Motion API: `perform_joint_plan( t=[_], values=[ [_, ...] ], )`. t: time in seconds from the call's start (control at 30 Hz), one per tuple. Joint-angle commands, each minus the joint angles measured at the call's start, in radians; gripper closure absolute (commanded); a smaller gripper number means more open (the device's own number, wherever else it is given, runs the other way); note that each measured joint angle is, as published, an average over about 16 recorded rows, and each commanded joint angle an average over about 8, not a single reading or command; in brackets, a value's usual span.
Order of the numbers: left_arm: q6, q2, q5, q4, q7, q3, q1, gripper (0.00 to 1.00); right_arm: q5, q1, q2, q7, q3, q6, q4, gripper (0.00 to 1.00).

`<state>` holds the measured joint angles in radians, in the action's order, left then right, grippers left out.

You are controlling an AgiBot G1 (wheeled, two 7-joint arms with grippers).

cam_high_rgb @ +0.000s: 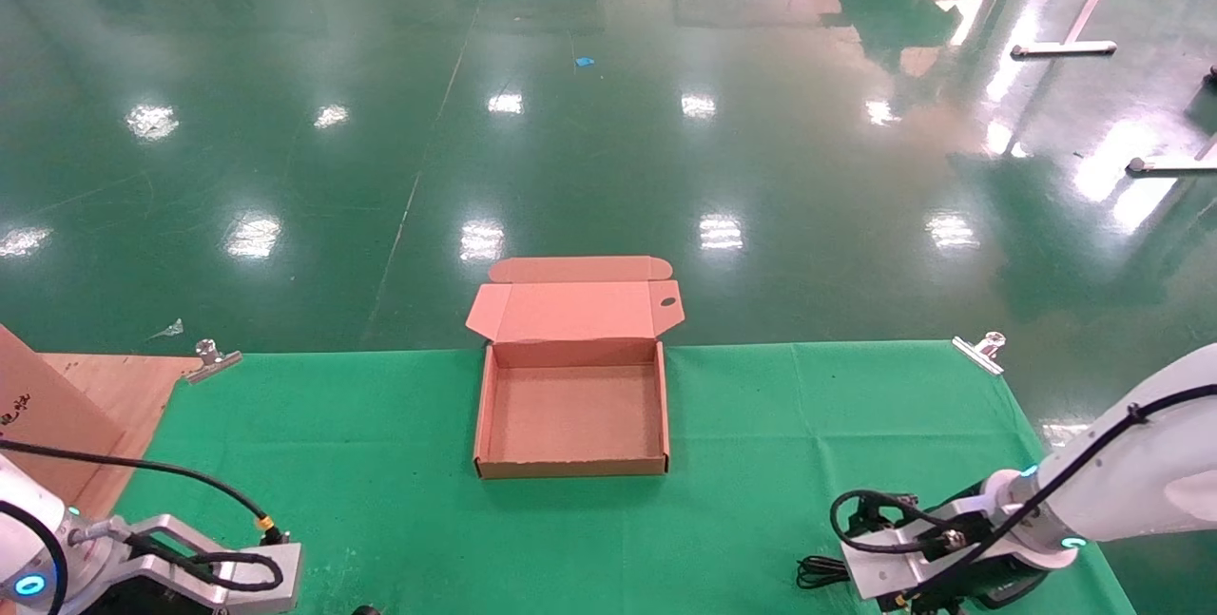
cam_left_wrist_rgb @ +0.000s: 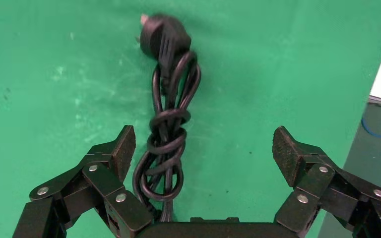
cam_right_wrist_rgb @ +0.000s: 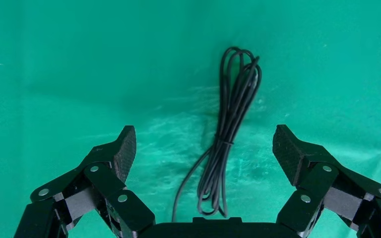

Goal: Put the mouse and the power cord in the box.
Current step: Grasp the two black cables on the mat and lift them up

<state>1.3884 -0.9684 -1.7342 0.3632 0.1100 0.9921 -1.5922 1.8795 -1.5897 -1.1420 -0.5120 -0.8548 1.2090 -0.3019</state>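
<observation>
1. Cloth, bright green, covers the counter in front of you; two metal clips pin its far corners either side of the box, and bare wood shows at the counter's left edge past the cloth.
2. Beyond the box you see a glossy dark green floor mirroring ceiling lights, with white stand feet far off to the right.
3. Count one box, lid folded open toward the floor, its tray bare inside, standing at the counter's far edge midway between the clips.
4. Count one power cord, a thick black bundle knotted around itself with a chunky plug at its far end; it lies on the cloth near-left of the box.
5. Your left gripper hovers over that cord, jaws spread wide and gripping nothing, the cord lying nearer one finger than the other.
6. Count one thin black cable, looped and tied at its middle, on the cloth near-right of the box; the mouse itself is not visible to you.
7. Your right gripper hangs above the cable, jaws wide apart and empty.
8. No readable writing shows on the box.
</observation>
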Motion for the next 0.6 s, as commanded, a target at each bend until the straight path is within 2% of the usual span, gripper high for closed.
perform_joint_plan(
  t=[0.03,0.43,0.6],
  values=[
    [-0.019,-0.012,-0.004,-0.051,0.029,0.001,0.000,0.00,0.001,-0.005,-0.022,-0.028,0.000,-0.024,0.050,0.00],
    [-0.146,-0.067,-0.015,-0.216,0.138,0.002,0.010,0.00,-0.005,-0.005,-0.090,-0.104,0.012,-0.222,0.200,0.00],
    [-0.158,-0.078,0.002,-0.251,0.176,-0.009,0.016,0.00,-0.024,0.000,-0.093,-0.116,0.026,-0.247,0.230,0.00]
  ],
)
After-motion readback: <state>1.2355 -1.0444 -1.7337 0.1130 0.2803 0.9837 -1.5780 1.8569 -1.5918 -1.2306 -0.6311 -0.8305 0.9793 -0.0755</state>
